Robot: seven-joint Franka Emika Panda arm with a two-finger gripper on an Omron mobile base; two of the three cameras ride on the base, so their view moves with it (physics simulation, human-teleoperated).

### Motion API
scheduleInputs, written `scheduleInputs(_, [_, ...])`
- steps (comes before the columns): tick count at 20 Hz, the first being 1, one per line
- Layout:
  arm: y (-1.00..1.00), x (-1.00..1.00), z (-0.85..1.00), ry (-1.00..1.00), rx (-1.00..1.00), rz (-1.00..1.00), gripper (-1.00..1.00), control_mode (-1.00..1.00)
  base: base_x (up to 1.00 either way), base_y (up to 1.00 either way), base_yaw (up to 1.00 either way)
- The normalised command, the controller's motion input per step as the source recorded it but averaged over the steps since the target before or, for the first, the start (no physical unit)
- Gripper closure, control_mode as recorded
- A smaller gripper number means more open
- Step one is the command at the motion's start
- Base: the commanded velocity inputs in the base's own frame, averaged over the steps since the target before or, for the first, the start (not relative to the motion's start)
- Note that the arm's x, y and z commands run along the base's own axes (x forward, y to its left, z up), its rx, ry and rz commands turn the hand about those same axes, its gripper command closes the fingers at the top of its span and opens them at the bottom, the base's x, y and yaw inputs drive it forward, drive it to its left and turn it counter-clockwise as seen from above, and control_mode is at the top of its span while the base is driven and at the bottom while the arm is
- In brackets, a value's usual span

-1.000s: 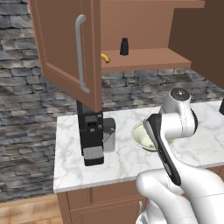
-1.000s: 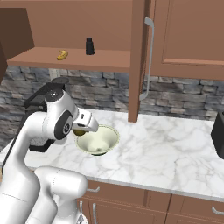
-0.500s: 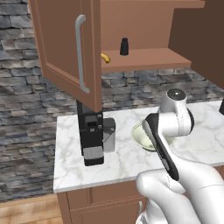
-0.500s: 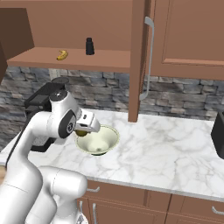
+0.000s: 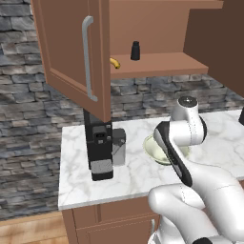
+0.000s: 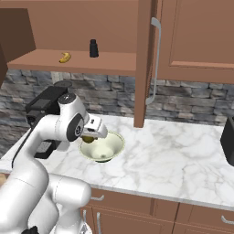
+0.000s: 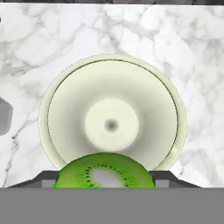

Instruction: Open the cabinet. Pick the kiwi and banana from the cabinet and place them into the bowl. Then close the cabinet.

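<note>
One fruit nearly delivered: the gripper (image 6: pixel 90 135), clamped on the kiwi (image 7: pixel 104 171), hangs above the bowl (image 7: pixel 175 109), the banana (image 6: pixel 65 57) waiting inside the open cabinet (image 6: pixel 146 55).

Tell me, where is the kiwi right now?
The kiwi sits between the gripper fingers, held above the near rim of the bowl on the marble counter.

One kiwi (image 7: pixel 104 171), one banana (image 6: pixel 65 57), one bowl (image 7: pixel 112 114), one black bottle (image 6: pixel 93 48), two cabinet doors (image 5: pixel 71 52).

Evenly bright, sharp rendered views (shadows faint), no glare.
</note>
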Motion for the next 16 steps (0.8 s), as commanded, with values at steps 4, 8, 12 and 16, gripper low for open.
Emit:
scheduleInputs(4, [-0.06, 0.16, -0.15, 0.04, 0.0, 0.0, 1.0, -1.0, 0.0, 0.0, 0.0])
scheduleInputs(8, [-0.05, 0.15, -0.18, 0.02, 0.0, 0.0, 1.0, -1.0, 0.0, 0.0, 0.0])
scheduleInputs(12, [-0.01, 0.19, -0.2, 0.03, 0.0, 0.0, 1.0, -1.0, 0.0, 0.0, 0.0])
scheduleInputs(16, [0.0, 0.18, -0.23, 0.02, 0.0, 0.0, 1.0, -1.0, 0.0, 0.0, 0.0])
